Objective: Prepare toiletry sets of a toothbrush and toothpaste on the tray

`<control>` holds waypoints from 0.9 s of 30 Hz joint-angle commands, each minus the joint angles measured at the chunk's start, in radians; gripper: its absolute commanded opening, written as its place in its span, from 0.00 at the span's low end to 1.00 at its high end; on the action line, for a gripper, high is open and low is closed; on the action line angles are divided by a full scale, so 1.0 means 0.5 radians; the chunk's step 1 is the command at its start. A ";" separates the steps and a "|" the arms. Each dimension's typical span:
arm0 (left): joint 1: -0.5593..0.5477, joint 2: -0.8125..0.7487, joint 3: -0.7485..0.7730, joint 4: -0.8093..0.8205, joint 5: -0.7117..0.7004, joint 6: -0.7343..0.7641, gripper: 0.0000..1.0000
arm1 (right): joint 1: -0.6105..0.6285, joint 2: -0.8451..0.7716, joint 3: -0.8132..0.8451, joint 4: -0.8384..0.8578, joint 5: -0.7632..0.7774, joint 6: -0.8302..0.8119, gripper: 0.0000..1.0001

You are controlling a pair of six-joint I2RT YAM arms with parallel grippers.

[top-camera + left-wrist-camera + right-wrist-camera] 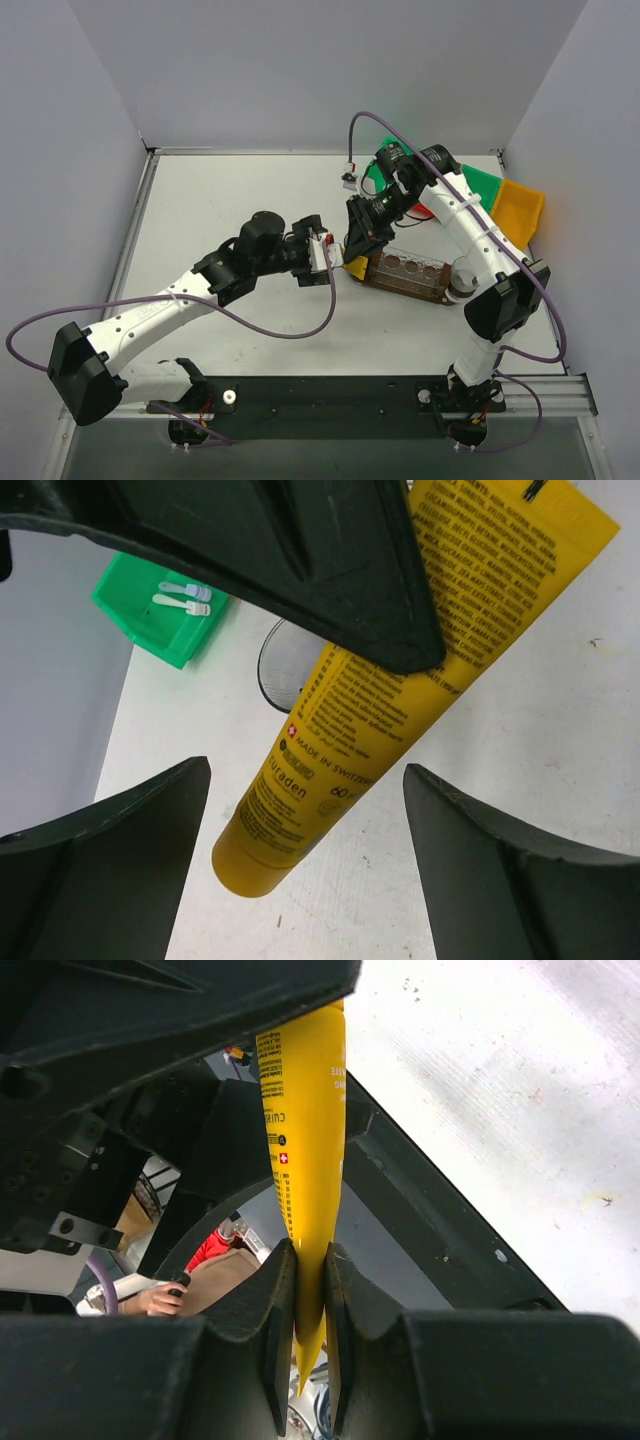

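The right tool [310,1260] is being pressed shut on the flat crimped end of the yellow toothpaste tube [305,1130]. Both pads are being squeezed against it from either side, with no gap showing in the right wrist view. From that grip the tube is being held out with its round cap end away from the right tool.

The left tool [307,770] is being held wide open. The tube's cap end is being framed in the gap between its two dark fingers [130,870], and neither finger is touching it. One black finger of the right tool is being seen across the tube's upper part in the left wrist view.

From above, the two tools are being brought face to face near the middle of the desk [250,200], the left tool [335,258] just left of the right tool [358,245]. A patch of the yellow tube [355,267] is being shown just beside the left end of the tray [400,287]; whether they touch cannot be told. The tray is lying right of centre, and clear cups [412,266] are being carried on it in a row.

Behind the tube in the left wrist view, a green bin [150,630] is being shown, with two small white pieces [182,596] lying in it. At the far right of the desk, the green bin [482,183] is being flanked by a red bin [425,211] and a yellow bin [520,210].
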 commanded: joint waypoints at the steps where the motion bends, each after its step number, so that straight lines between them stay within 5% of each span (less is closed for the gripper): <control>1: -0.027 -0.001 0.052 0.027 0.047 0.052 0.86 | 0.009 -0.086 0.097 -0.071 -0.132 0.014 0.00; 16: -0.132 -0.013 0.018 0.003 -0.048 0.116 0.54 | 0.022 -0.040 0.155 -0.059 -0.178 0.041 0.00; 24: -0.135 -0.004 0.027 -0.025 -0.091 0.128 0.21 | 0.025 0.006 0.278 -0.065 0.058 0.096 0.00; 27: -0.132 0.006 0.030 -0.007 -0.122 0.067 0.16 | 0.025 0.006 0.302 -0.059 0.165 0.109 0.03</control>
